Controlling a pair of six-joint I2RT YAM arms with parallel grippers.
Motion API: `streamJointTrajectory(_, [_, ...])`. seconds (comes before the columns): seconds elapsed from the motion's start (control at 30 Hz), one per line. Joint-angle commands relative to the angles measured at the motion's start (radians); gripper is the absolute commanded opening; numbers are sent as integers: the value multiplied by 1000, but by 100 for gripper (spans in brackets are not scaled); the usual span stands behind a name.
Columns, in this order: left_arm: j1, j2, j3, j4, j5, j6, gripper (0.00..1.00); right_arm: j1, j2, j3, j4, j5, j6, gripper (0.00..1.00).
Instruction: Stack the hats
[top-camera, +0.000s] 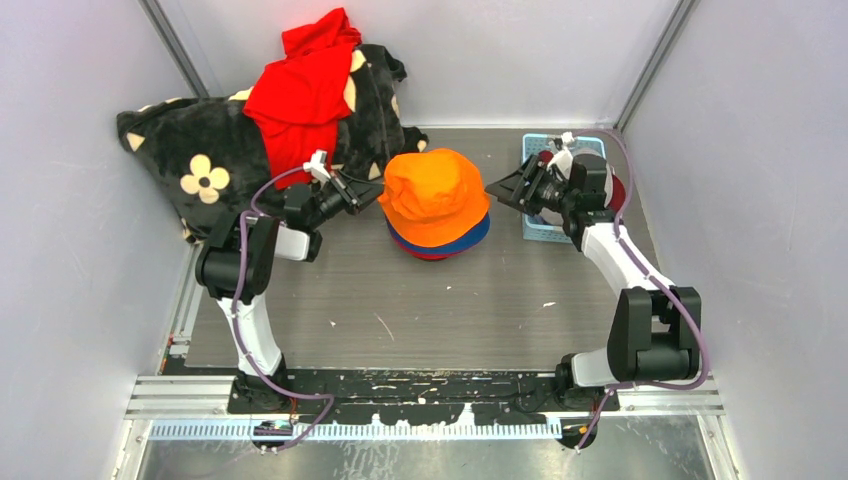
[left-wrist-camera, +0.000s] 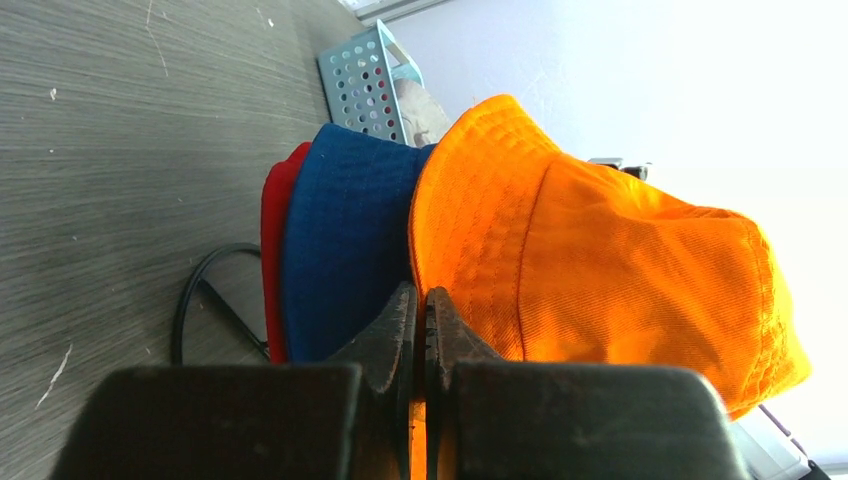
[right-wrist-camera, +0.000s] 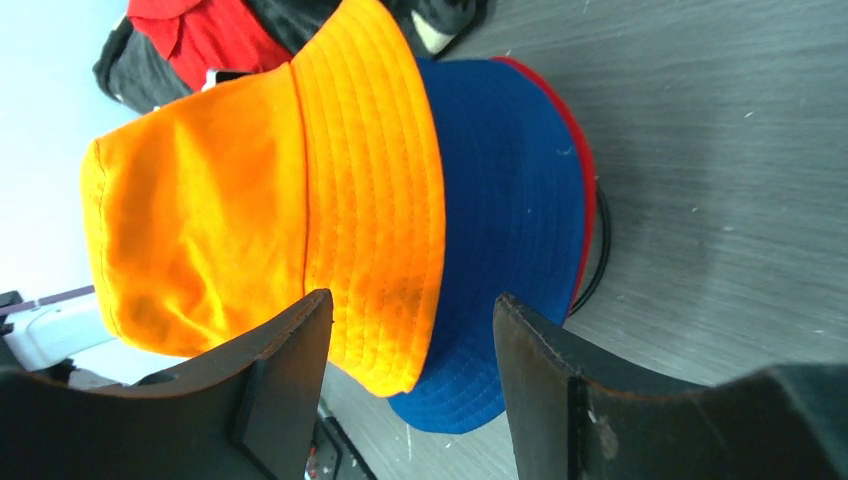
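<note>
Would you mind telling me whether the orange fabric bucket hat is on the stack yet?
On: the orange bucket hat covers the blue hat, red hat beneath.

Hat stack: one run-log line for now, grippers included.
stack: orange hat on blue hat on red hat | left gripper: shut at orange brim, hold unclear | right gripper: open, beside stack

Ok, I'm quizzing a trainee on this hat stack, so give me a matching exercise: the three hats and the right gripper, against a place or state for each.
Things:
1. orange hat
2. blue hat
3. red hat
4. right gripper

Place or state:
a. bottom of the stack, on a black stand
b. open, jaws apart on either side of the brims
c. top of the stack
d. middle of the stack

Pairs: 1-c, 2-d, 3-a, 4-b
</note>
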Motion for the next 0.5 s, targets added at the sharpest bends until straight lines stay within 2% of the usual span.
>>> streamJointTrajectory(0.0, [6,-55,36,-4,-11,9,0,-5,-35,-55,194,-107,101,65])
streamJointTrajectory(0.47, [-4,-78,51,-28,-13,12,0,-5,26,-191,555,-222,349,65])
